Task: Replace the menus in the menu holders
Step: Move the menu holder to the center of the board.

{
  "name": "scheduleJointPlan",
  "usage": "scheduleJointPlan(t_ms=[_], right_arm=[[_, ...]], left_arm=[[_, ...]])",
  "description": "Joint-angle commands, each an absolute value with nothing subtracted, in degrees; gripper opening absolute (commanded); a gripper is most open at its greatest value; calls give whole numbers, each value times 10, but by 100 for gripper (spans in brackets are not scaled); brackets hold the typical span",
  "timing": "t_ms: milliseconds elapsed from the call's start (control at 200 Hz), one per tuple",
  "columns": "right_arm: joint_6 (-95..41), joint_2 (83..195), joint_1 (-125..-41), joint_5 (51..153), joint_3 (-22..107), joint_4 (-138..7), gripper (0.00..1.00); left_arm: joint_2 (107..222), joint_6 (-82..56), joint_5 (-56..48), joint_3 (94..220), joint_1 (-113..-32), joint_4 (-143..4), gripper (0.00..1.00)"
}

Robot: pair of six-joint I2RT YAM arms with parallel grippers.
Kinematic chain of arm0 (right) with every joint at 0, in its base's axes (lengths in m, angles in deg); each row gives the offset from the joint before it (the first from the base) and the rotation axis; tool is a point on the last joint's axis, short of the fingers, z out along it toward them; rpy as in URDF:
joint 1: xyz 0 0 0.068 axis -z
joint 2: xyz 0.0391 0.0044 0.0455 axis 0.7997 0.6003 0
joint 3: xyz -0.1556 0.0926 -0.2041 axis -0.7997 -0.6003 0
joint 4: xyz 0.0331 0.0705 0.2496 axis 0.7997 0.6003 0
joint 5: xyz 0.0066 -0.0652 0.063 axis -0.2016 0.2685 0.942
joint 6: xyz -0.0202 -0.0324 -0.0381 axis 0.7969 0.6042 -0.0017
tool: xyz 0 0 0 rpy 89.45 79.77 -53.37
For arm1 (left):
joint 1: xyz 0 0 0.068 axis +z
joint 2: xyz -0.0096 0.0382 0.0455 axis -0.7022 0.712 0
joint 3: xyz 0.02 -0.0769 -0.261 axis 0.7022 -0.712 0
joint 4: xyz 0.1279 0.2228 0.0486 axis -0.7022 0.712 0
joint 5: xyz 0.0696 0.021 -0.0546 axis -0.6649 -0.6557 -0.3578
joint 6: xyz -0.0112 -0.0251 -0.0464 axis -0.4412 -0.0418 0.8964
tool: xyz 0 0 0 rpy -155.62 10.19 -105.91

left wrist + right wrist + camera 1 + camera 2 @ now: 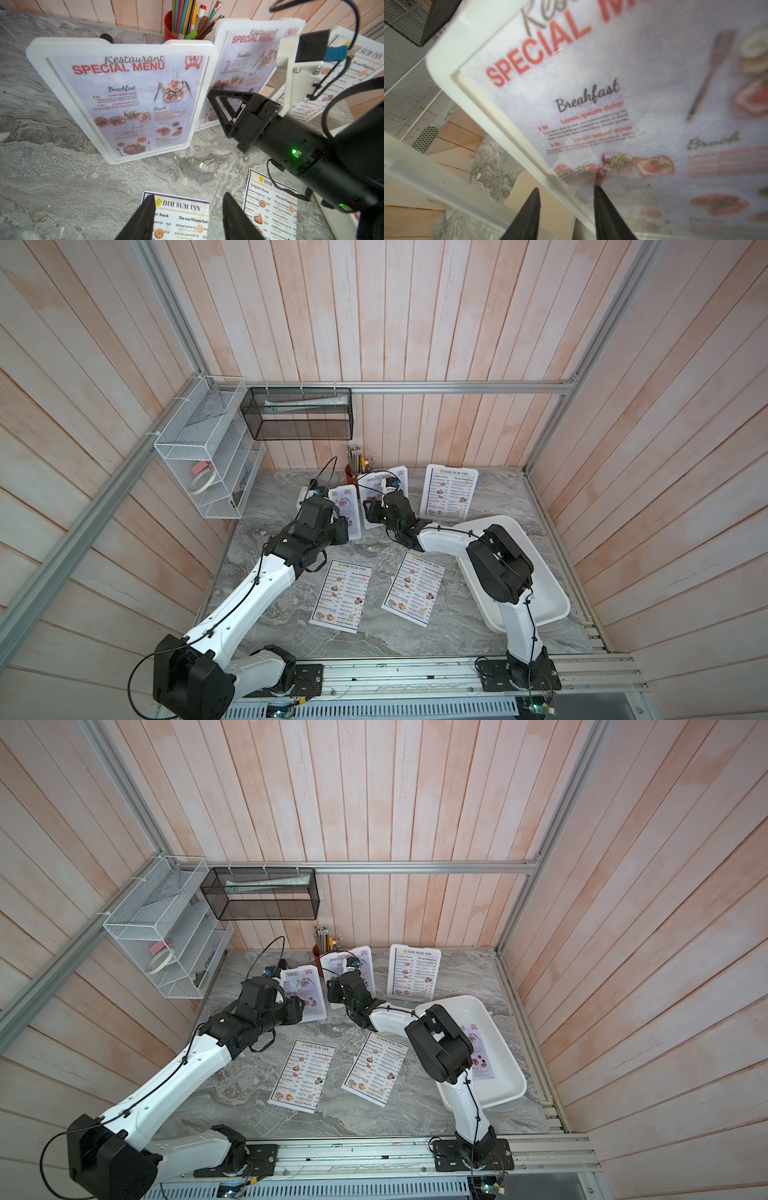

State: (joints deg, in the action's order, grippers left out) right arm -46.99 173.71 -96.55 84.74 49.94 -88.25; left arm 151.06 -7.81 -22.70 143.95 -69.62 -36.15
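Standing upright in a top view, the middle holder (pixel 402 472) has the right gripper (pixel 370 510) at its side; left wrist view: left gripper (pixel 188 195) gapes empty above a flat menu (pixel 182 207), poised to pick; right wrist view: jaws straddle the holder's edge, unclamped, probably to steady it.

you face pale pink plank walls (pixel 415 323). a grey marbled tabletop (pixel 374 639) lies below, and an aluminium rail (pixel 457 386) crosses the back wall.

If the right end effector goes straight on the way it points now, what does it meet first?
Probably the side rim of the middle menu holder, which holds a SPECIAL MENU sheet. The rim lies between the fingers of the right end effector; whether they touch it is unclear.
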Motion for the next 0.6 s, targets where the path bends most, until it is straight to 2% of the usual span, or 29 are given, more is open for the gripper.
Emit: scheduleJointPlan(t_ms=[0, 300, 595], right_arm=[[-473, 1765, -961, 858, 528, -878, 43], [-452, 1752, -956, 864, 531, -876, 47], [-309, 1636, -948, 915, 466, -828, 59]], left_arm=[[1501, -86, -232, 1435, -692, -360, 54], [1496, -86, -234, 1434, -692, -355, 54], [1506, -83, -215, 1438, -692, -362, 54]])
